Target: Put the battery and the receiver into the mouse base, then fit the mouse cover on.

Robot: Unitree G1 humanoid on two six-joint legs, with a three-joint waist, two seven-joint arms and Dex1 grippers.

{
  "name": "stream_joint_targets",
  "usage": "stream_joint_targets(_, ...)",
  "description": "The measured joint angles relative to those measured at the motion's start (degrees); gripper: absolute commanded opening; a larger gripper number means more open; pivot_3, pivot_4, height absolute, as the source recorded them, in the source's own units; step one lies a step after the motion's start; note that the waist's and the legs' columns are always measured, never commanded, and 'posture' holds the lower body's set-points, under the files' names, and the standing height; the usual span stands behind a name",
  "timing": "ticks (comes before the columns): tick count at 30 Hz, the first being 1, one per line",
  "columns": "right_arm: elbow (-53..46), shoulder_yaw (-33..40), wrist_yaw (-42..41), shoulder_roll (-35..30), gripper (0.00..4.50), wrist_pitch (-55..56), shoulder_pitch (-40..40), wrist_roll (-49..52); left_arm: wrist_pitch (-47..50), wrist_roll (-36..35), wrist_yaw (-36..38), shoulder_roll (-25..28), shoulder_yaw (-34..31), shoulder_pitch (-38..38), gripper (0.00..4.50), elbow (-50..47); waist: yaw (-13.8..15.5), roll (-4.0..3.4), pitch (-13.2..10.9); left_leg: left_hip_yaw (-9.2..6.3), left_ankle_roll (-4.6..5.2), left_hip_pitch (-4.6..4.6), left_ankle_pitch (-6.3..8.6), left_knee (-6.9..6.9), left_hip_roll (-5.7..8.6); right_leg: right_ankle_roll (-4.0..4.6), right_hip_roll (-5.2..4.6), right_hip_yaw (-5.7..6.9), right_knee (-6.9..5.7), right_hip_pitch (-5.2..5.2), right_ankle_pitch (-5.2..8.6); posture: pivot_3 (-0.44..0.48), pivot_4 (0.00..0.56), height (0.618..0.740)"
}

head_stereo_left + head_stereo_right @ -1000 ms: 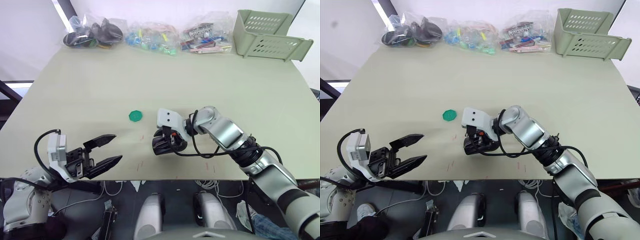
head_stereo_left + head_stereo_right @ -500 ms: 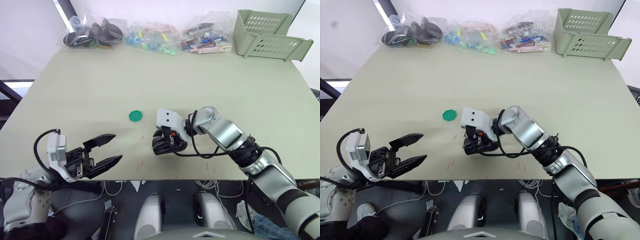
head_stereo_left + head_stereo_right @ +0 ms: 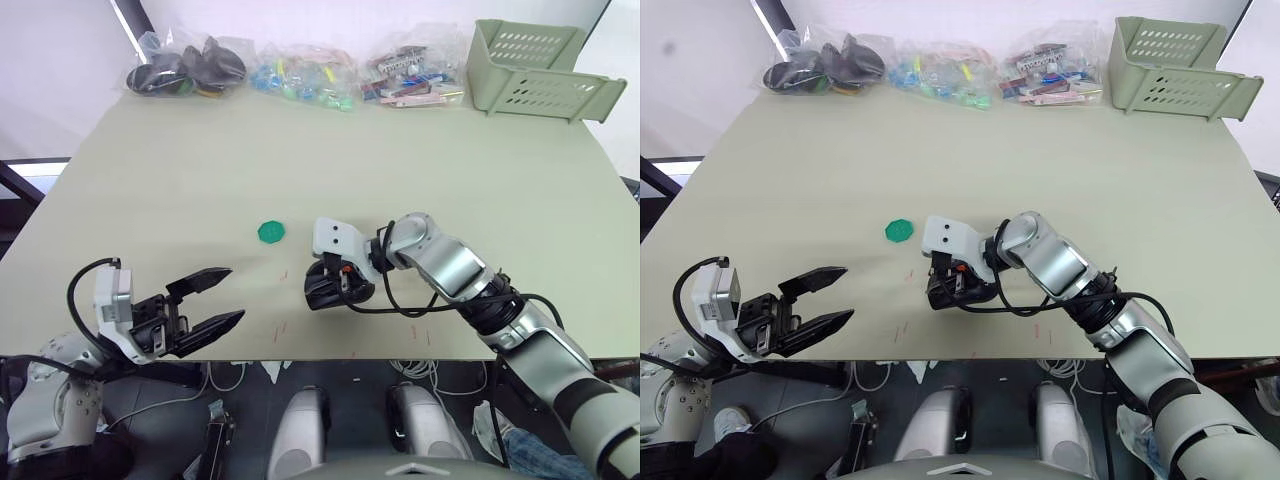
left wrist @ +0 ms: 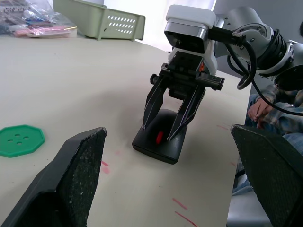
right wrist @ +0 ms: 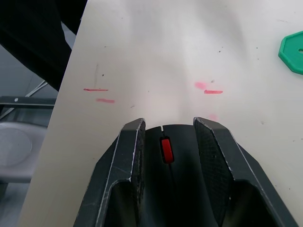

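A black mouse (image 3: 322, 291) with a red scroll wheel (image 5: 165, 149) lies near the table's front edge. Its top looks smooth and black, so the mouse cover seems to sit on the mouse base; I cannot tell the two apart. My right gripper (image 4: 158, 132) points down over the wheel end, its fingertips on top of the mouse, either side of the wheel. The battery and the receiver are hidden. My left gripper (image 3: 234, 295) hangs at the front left edge, open and empty, well left of the mouse.
A green round disc (image 3: 271, 232) lies just behind and left of the mouse. Several clear bags of parts (image 3: 300, 78) line the back edge, with a pale green basket (image 3: 540, 70) at the back right. A person's hand (image 4: 258, 106) rests beyond the table's front edge, at the right.
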State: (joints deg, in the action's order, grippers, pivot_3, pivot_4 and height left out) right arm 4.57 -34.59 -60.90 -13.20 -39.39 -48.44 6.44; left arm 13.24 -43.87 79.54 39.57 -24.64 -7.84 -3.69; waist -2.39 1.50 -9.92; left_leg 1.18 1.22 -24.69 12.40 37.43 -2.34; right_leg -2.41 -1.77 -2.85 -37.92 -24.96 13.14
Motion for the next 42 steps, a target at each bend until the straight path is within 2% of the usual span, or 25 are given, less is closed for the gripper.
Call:
stream_joint_targets(9, 3.72, -1.95, -1.05, -0.25, 1.71, 6.66, 0.76, -2.98, -0.09, 0.91, -0.02, -0.54, 0.34, 0.01, 4.5, 0.0, 0.12, 0.04, 0.08, 0.02, 0.0, 0.28, 0.0, 0.0, 0.03, 0.0, -0.09, -0.01, 0.05, 0.28, 0.01, 0.0, 0.15, 0.74)
stream_joint_targets(13, 2.0, 1.57, -1.19, -1.01, 1.71, 6.07, 2.49, -1.06, -0.15, 0.96, -0.01, -0.62, 0.41, 0.19, 4.5, 0.01, 0.37, 0.05, 0.07, -0.01, -0.01, 0.23, 0.0, 0.01, 0.01, 0.01, -0.14, 0.0, 0.05, 0.28, 0.01, 0.0, 0.15, 0.74)
stream_joint_targets(16, -4.84, 8.36, -0.63, -2.86, 1.71, 5.98, 7.77, 3.08, -0.31, 1.03, 0.02, -0.71, 0.46, 0.33, 4.5, 0.16, 0.52, 0.05, 0.07, -0.06, -0.01, 0.07, 0.0, -0.01, 0.02, 0.0, -0.16, 0.06, 0.14, 0.23, 0.01, 0.0, 0.15, 0.74)
stream_joint_targets(19, -13.36, 16.51, 1.25, -4.34, 1.71, 7.08, 17.29, 8.55, -0.39, 1.12, 0.01, -0.84, 0.51, 0.48, 4.5, 0.36, 0.5, 0.07, 0.08, -0.09, -0.02, 0.01, 0.01, -0.08, 0.06, -0.02, -0.15, 0.14, 0.24, 0.21, 0.01, 0.0, 0.15, 0.74)
stream_joint_targets(25, -18.9, 22.86, 5.28, -3.42, 1.71, 11.08, 31.26, 13.81, -0.51, 1.44, 0.16, -0.87, 0.63, 1.15, 4.5, 0.77, 0.1, 0.07, 0.07, -0.12, -0.01, 0.19, 0.0, -0.07, -0.01, -0.03, 0.04, 0.11, 0.07, 0.24, 0.03, 0.0, 0.15, 0.74)
stream_joint_targets(30, -16.27, 24.14, 10.94, 0.75, 1.71, 16.67, 35.95, 13.36, -0.54, 1.99, 0.22, -0.77, 0.87, 3.2, 4.5, 2.56, -0.03, 0.06, 0.06, -0.06, -0.19, 0.28, -0.13, -0.03, -0.07, -0.15, 0.13, -0.02, 0.03, 0.26, 0.09, 0.0, 0.15, 0.74)
stream_joint_targets(42, -1.95, 22.48, 16.62, 5.44, 1.71, 29.02, 34.96, 8.02, -0.21, 2.19, 0.66, -0.41, 2.15, 5.15, 4.5, 4.27, -0.12, 0.09, 0.08, 0.04, -0.21, 0.36, -0.13, -0.06, -0.07, 0.04, 0.12, -0.12, 0.03, 0.28, -0.01, 0.0, 0.15, 0.74)
